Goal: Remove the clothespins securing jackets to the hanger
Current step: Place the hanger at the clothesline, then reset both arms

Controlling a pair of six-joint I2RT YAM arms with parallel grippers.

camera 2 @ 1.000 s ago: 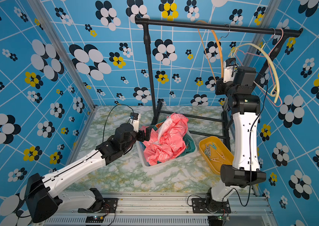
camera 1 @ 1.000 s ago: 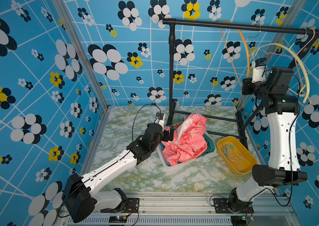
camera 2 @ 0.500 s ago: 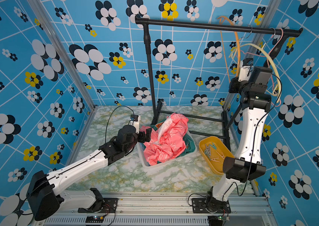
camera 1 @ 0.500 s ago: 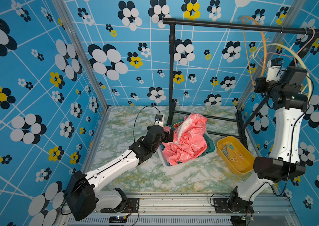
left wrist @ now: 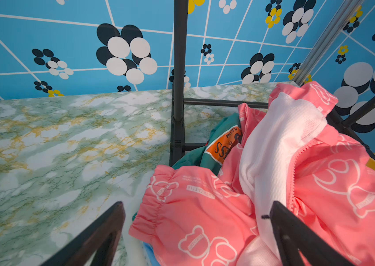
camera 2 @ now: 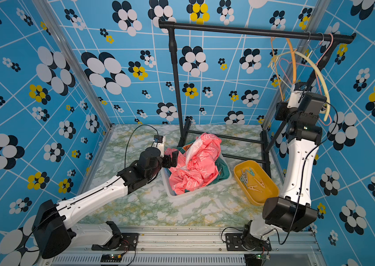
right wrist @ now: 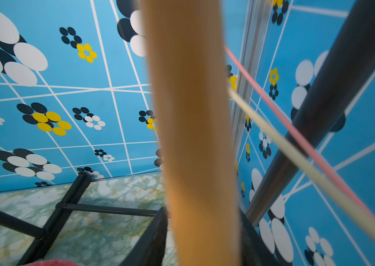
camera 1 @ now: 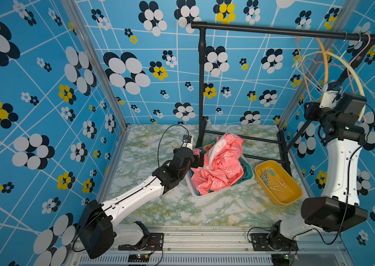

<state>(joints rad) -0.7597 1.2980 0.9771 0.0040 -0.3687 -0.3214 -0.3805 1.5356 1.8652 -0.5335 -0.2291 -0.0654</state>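
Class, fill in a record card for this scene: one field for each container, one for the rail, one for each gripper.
white bin: pink jacket heaped over teal jacket
yellow tray: loose clothespins
black rail: orange hanger, cream hanger, thin wire ones; all bare
left gripper: open, empty, at the pink jacket's edge
right gripper: up by the rail, orange hanger between its jaws; grip unclear

White arm links (camera 1: 135,195) with black joints (camera 1: 175,168) and thin black cables (camera 1: 158,149).
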